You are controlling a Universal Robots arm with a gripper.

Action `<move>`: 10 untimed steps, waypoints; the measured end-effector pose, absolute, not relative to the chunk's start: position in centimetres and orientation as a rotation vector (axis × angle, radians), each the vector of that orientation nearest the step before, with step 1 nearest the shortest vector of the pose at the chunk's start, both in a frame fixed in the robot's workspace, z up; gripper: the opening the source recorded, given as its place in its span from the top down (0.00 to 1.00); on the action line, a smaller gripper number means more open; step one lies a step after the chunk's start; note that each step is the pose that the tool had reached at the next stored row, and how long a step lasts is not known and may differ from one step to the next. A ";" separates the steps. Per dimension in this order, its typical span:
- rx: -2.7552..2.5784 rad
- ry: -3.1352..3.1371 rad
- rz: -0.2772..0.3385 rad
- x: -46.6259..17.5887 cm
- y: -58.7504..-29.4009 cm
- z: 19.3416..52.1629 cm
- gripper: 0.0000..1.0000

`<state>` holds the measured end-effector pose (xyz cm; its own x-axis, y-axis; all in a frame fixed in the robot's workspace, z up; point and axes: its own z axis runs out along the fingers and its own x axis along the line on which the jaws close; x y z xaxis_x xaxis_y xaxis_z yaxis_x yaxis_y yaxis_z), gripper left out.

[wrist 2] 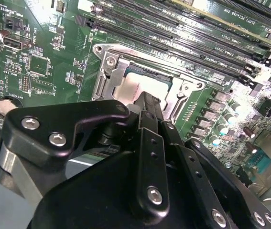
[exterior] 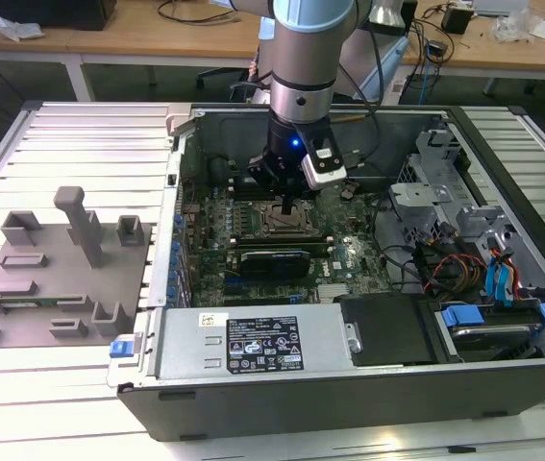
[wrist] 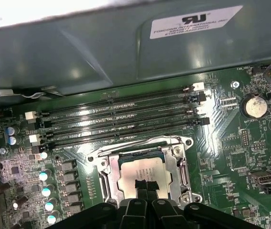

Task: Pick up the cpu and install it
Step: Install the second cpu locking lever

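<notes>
Misalignment is the main risk: the cpu (wrist: 142, 178) lies within the metal frame of the socket (wrist: 176, 157) on the motherboard (wrist: 250, 143), and if it sits even slightly skewed or a corner rides on the frame, any downward push could bend the contacts beneath. The gripper (wrist: 145, 185) hangs directly above the chip, its two fingertips drawn close together with only a thin slit between them and touching or almost touching the silvery top; they pinch nothing. A sideways drag on lifting off could shift the chip out of its seat. In the exterior view the gripper (exterior: 286, 208) blocks only a small part of the socket inside the case (exterior: 349, 384), and the grey tray (exterior: 56, 279) lies well apart on the exterior view's left. In both wrist views the gripper body covers the near edge of the chip, so full seating cannot be judged.
</notes>
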<state>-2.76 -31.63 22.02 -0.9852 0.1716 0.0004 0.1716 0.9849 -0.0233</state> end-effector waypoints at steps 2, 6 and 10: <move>-0.271 -3.127 0.037 -2.8 -31.6 22.1 0.89; -0.270 -3.127 0.037 -2.8 -31.7 22.1 0.89; -0.271 -3.127 0.036 -2.8 -31.8 22.1 0.89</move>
<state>-2.76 -31.84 22.06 -0.9851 0.1717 0.0004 0.1717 0.9849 -0.0231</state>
